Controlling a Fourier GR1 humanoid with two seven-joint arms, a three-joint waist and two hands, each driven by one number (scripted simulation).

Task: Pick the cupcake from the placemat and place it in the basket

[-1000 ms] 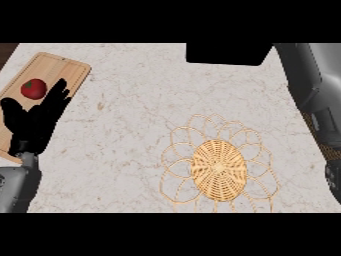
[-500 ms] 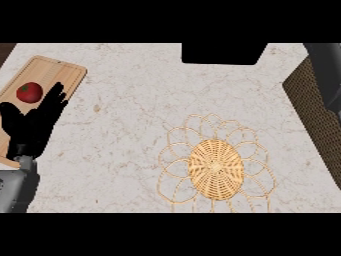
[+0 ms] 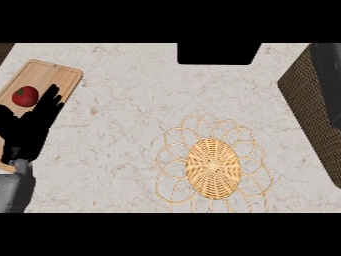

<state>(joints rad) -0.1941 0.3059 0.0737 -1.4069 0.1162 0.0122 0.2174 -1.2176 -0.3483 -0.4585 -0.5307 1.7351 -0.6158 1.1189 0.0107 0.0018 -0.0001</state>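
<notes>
The left hand (image 3: 27,127) is spreading straight, open fingers over a rectangular wooden board (image 3: 64,75), beside a round red fruit (image 3: 26,95), perhaps a tomato; a looped wicker basket (image 3: 212,167) is sitting well apart.

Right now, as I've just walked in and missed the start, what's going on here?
The robot's left hand rests open at the view's left, over a wooden cutting board, beside a red tomato. Its right forearm runs along the right edge above a dark woven placemat; that hand doesn't show, nor any cupcake. The wicker basket sits mid-counter, untouched.
</notes>
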